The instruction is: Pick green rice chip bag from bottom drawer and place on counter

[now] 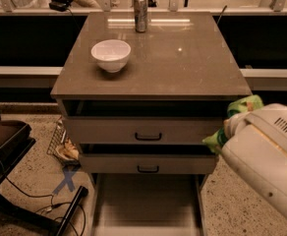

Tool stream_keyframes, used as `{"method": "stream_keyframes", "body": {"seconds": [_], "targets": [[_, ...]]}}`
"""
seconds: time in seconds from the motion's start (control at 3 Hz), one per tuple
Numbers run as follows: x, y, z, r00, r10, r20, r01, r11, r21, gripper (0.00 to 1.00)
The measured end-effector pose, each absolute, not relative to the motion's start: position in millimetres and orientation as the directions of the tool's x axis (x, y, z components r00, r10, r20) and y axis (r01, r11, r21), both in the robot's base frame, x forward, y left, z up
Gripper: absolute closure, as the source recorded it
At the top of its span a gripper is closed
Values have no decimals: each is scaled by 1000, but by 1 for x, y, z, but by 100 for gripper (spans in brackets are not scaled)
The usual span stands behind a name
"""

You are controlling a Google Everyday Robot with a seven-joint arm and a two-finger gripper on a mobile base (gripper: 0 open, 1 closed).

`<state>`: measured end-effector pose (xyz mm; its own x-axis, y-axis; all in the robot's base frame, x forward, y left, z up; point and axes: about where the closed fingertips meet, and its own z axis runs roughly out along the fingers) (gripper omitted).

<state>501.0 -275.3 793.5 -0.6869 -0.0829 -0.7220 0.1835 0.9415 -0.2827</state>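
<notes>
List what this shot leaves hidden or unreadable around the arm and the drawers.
- Gripper: camera view, right of the drawers, hidden behind the arm's white housing.
- Green rice chip bag: mostly covered by that housing; only two green patches show.
- Bottom drawer: its front is cut off by the lower edge.
- Can on the counter: label blurred.

A white bowl [111, 54] stands in front of a silver can [140, 13]. A blue tape cross [66, 180] marks the floor [28, 178].
</notes>
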Motion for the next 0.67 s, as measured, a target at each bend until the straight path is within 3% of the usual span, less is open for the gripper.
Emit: {"method": "stream_keyframes", "body": {"seconds": [0.67], "targets": [[520, -318, 952, -540, -212, -814, 279, 868, -411, 100]]}}
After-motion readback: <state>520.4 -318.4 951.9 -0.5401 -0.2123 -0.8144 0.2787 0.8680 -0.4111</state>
